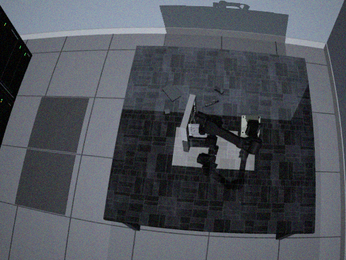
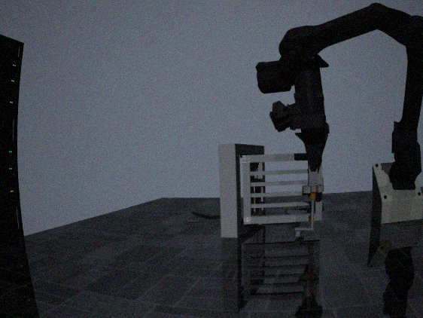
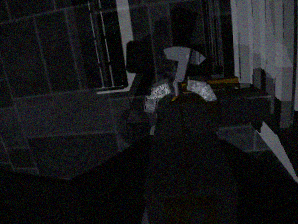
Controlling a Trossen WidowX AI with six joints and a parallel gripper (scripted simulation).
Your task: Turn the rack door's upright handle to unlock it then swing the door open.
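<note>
The white rack frame (image 1: 188, 112) (image 2: 229, 188) stands on the dark table. Its slatted door (image 1: 196, 132) (image 2: 278, 218) is swung well out from the frame. The thin upright handle (image 2: 312, 212) (image 3: 177, 70), with a yellow collar, sits at the door's free edge. My gripper (image 2: 315, 181) (image 3: 184, 146) reaches down from above and is shut on the handle's top, with the pale finger pads on either side of it. In the overhead view the black arm (image 1: 228, 134) covers the fingers and the handle.
The arm's base (image 1: 252, 126) (image 2: 395, 203) stands on a pale mat (image 1: 229, 158) right of the door. Small flat pieces (image 1: 172, 92) (image 1: 219, 90) (image 1: 212, 103) lie on the table behind the frame. A black server cabinet (image 1: 12, 61) (image 2: 10, 169) stands far left.
</note>
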